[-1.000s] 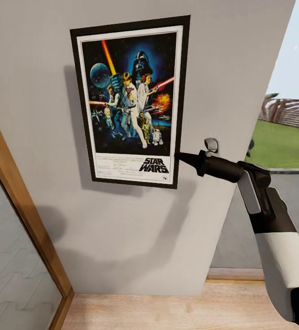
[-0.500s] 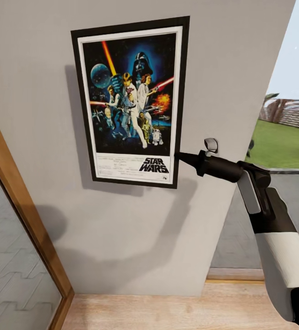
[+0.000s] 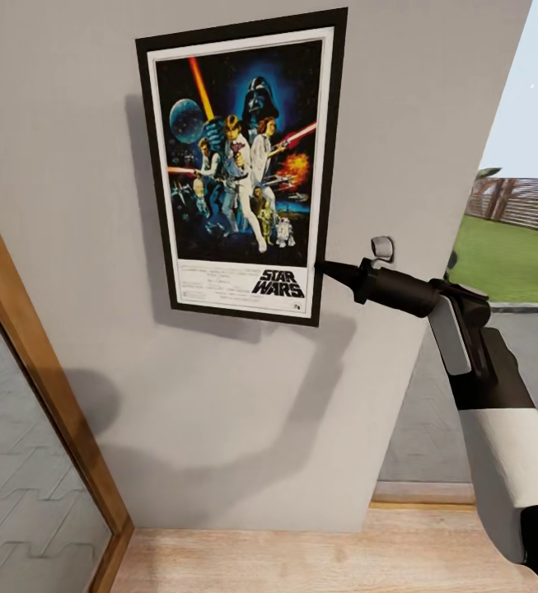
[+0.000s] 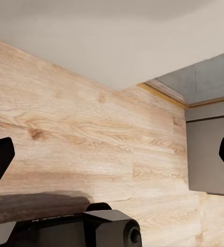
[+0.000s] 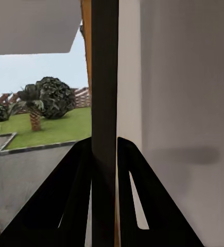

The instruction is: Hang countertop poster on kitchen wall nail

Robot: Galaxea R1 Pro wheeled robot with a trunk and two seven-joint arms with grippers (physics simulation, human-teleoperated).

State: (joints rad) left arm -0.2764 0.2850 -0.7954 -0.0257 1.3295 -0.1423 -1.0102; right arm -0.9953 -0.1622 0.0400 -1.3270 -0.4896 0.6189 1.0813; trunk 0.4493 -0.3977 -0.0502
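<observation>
Right claw, black and pointed, is pinched shut on the lower right edge of the tall Star Wars poster with a black frame and white border. In the right wrist view, the frame edge is squeezed between both fingers. The poster is held a little way off the plain grey wall, beside a small silver wall hook. The left claw is spread wide above the light wooden floor.

Left pincer spread wide over wood floor; grey wall beyond.
</observation>
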